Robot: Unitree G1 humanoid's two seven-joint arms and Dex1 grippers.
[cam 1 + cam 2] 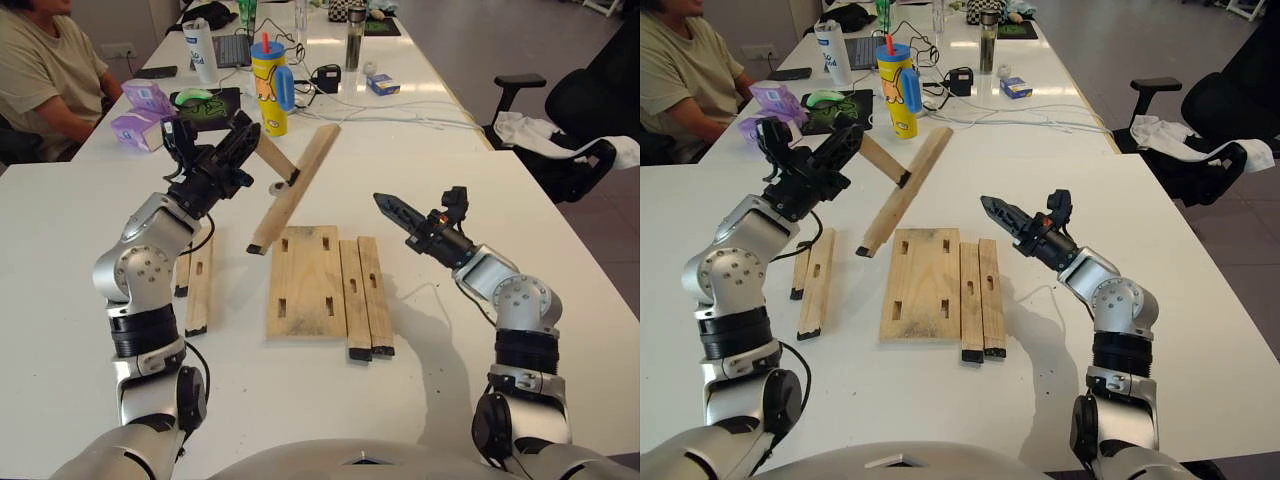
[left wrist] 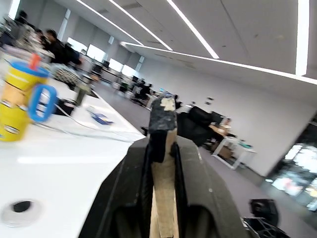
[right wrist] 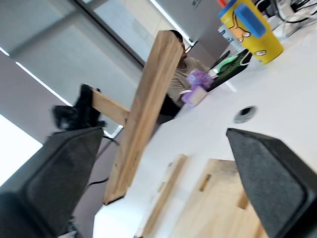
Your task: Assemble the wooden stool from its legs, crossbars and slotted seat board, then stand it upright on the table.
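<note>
Robot mid-build at a white table (image 1: pixel 80 250): the left gripper (image 1: pixel 248 130) clenches a crossbar (image 1: pixel 275 158) whose far end sits in a leg (image 1: pixel 297 185); the leg leans, its lower end held in the air above the table. The left wrist view shows the wood pinched between both fingers. The right gripper (image 1: pixel 390 207) hovers above the table near the board's right side; from the head it reads as a single point, while its own wrist view shows the fingers spread wide, grasping nothing. Counted: one flat board with four slots; two sticks (image 1: pixel 362 295) side by side just beside its right edge; two more sticks (image 1: pixel 198 285) lying apart on its left; one joined pair aloft. Behind stand a yellow cup (image 1: pixel 270 85) and purple packs (image 1: pixel 140 115); a black chair (image 1: pixel 590 110) waits at right; strip lights cross the office ceiling.
</note>
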